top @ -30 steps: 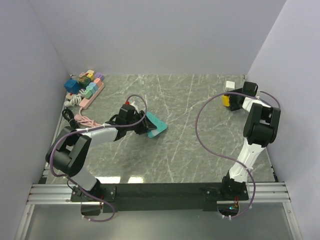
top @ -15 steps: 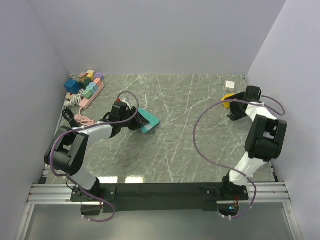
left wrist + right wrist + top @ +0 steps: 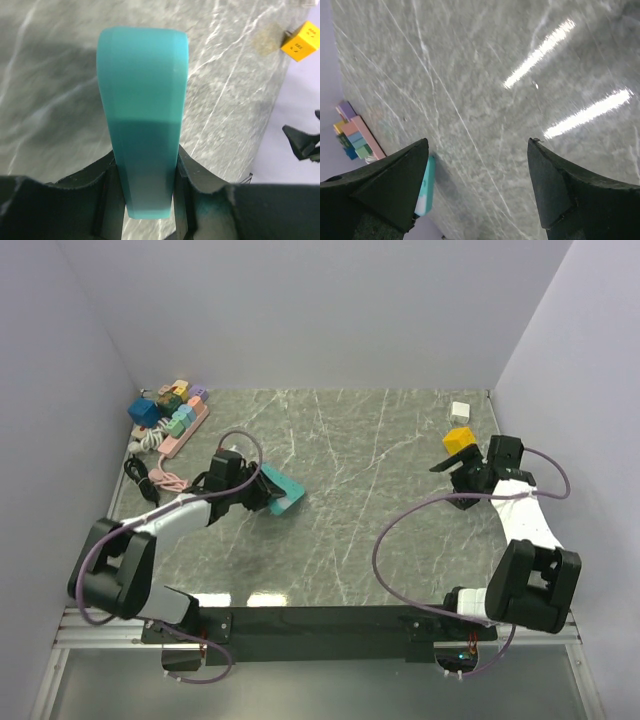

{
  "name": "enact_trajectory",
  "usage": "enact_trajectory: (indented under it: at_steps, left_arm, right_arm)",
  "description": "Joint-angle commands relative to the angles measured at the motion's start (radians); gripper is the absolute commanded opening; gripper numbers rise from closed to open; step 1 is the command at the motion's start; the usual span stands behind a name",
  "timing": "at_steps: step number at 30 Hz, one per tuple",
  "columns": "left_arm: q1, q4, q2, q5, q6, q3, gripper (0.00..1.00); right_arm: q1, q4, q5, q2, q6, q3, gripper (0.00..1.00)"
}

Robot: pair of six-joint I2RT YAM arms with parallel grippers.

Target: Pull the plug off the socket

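Grey marbled counter [image 3: 400, 500] fills the floor of a pale lilac booth. At the upper left of the overhead frame a pink power strip [image 3: 186, 432] lies against the wall, its sockets crowded with coloured plugs [image 3: 176, 408], all seated as far as we can tell. A coiled cable [image 3: 160, 480] trails just below it.

Our left hand [image 3: 255, 494] sits left of centre, clamped on the near end of a teal slab [image 3: 142, 100]; the wrist view shows a finger pressed to each side of it. We take it to be the socket body.

Our right hand [image 3: 479, 142] hovers at the right edge with its fingers spread wide and nothing between them, just below a yellow cube [image 3: 459, 439]. A white cube [image 3: 460, 410] rests beyond that.

We judge the job done: the yellow cube, our plug, is off the teal socket body and set down at the right.
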Motion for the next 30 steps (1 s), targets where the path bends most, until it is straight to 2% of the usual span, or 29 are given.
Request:
enact_trajectory:
  at_steps: [1, 4, 7, 11, 17, 21, 24, 30]
  left_arm:
    - [0.013, -0.112, -0.121, -0.051, -0.040, -0.027, 0.00]
    - [0.024, -0.164, -0.210, -0.065, -0.060, -0.064, 0.00]
    - [0.033, -0.192, -0.296, -0.091, -0.074, -0.112, 0.00]
    - [0.053, -0.264, -0.387, -0.102, -0.083, -0.150, 0.00]
    - [0.117, -0.518, -0.617, -0.234, -0.184, -0.213, 0.00]
    - [0.214, -0.678, -0.758, -0.274, -0.252, -0.244, 0.00]
    - [0.291, -0.743, -0.801, -0.263, -0.290, -0.281, 0.00]
    - [0.357, -0.754, -0.858, -0.281, -0.446, -0.356, 0.00]
  right_arm:
    - [-0.001, -0.045, -0.005, -0.080, -0.038, -0.033, 0.86]
    - [-0.001, -0.038, -0.013, -0.090, -0.038, -0.048, 0.85]
    - [-0.001, 0.019, 0.042, -0.049, -0.020, -0.033, 0.85]
    - [0.002, 0.047, -0.051, 0.082, 0.015, 0.042, 0.80]
    - [0.091, 0.091, -0.092, 0.097, 0.029, 0.053, 0.70]
    - [0.192, 0.112, -0.120, 0.119, 0.041, 0.082, 0.61]
    - [0.243, 0.134, -0.125, 0.136, 0.044, 0.102, 0.61]
    - [0.298, 0.122, -0.168, 0.229, -0.009, 0.153, 0.61]
